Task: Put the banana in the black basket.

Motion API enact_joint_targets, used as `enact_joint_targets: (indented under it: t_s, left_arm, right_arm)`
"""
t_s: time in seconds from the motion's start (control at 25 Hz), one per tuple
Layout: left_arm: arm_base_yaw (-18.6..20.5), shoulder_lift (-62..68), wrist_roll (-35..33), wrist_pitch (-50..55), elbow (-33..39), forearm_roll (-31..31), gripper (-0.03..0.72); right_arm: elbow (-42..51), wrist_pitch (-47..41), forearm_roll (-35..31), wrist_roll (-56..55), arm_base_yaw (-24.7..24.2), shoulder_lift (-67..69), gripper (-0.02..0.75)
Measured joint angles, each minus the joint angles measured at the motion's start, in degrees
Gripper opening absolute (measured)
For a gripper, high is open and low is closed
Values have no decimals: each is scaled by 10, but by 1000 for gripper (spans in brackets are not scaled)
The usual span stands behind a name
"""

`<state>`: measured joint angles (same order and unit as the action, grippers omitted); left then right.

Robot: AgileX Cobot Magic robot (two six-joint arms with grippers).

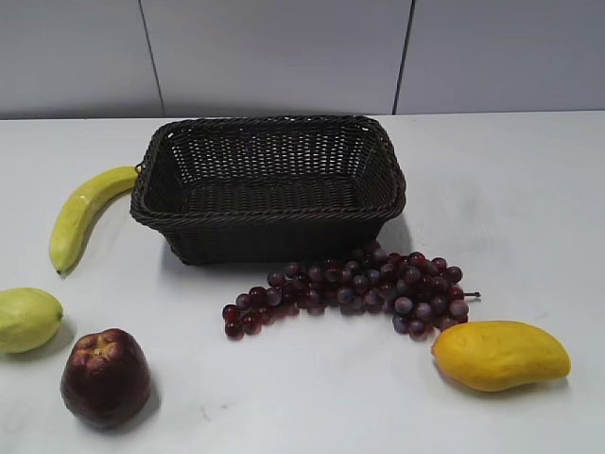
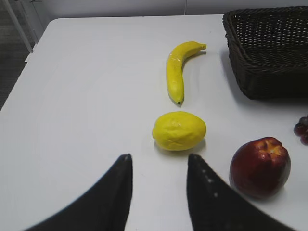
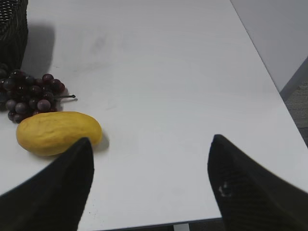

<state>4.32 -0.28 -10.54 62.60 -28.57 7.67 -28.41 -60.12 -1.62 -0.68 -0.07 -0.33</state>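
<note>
The banana (image 1: 83, 212) lies on the white table, left of the black basket (image 1: 269, 219), its upper end close to the basket's left rim. In the left wrist view the banana (image 2: 177, 70) lies beyond a pale yellow-green fruit, with the basket (image 2: 269, 72) at the upper right. My left gripper (image 2: 159, 161) is open and empty, well above the table short of that fruit. My right gripper (image 3: 150, 142) is open wide and empty near the table's front right edge. Neither gripper shows in the exterior view.
A pale green round fruit (image 1: 26, 319) and a dark red apple (image 1: 105, 375) lie front left. A bunch of purple grapes (image 1: 359, 290) lies in front of the basket. A mango (image 1: 501, 355) lies front right, next to my right gripper's left finger (image 3: 57, 132).
</note>
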Motion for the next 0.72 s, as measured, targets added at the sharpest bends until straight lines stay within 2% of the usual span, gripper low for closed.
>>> enact_joint_targets:
  t_s: [0.4,0.72]
  left_arm:
    - [0,0,0,0,0,0,373]
    - [0,0,0,0,0,0,343]
  right_arm:
    - [0,0,0,0,0,0,589]
    - [0,0,0,0,0,0,589]
